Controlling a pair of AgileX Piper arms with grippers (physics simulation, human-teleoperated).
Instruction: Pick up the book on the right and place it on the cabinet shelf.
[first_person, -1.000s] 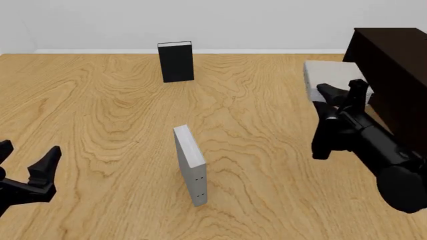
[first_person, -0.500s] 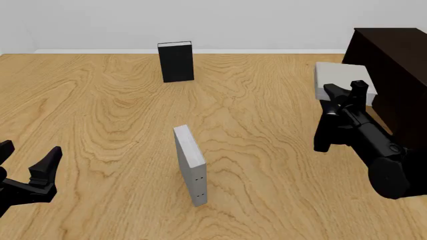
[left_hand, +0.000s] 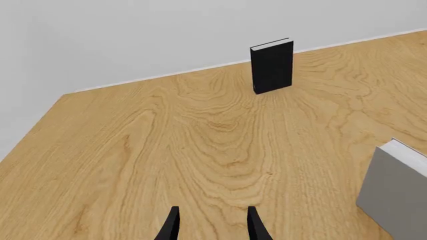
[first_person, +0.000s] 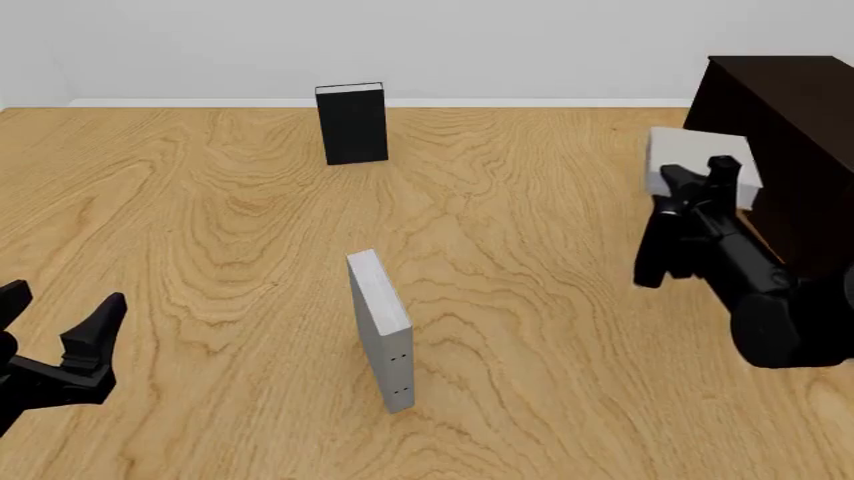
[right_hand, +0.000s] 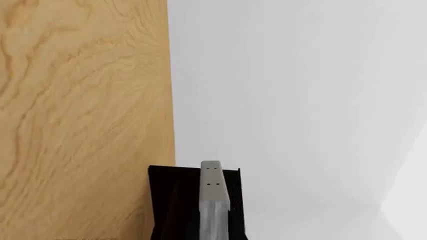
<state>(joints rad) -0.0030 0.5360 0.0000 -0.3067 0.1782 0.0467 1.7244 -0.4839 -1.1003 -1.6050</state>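
The pale grey book (first_person: 683, 150) hangs above the table at the far right, with my right gripper (first_person: 701, 178) shut on it. It is right beside the front of the very dark cabinet (first_person: 787, 140); I cannot make out the shelf recess in the front view. In the right wrist view the book's narrow side (right_hand: 212, 200) with its tiny dots points at a dark shape (right_hand: 160, 185) that looks like the cabinet. My left gripper (first_person: 54, 330) stands open and holds nothing, low at the near left; the left wrist view also shows that gripper (left_hand: 212, 227).
A black book (first_person: 352, 122) stands upright at the far middle, also in the left wrist view (left_hand: 271, 65). A slimmer grey book (first_person: 380, 330) stands on end near the table's middle, partly in the left wrist view (left_hand: 397, 190). A pale wall runs behind the table.
My right gripper has carried the grey book to the right, closer to the cabinet's front. The left arm and both standing books have not moved.
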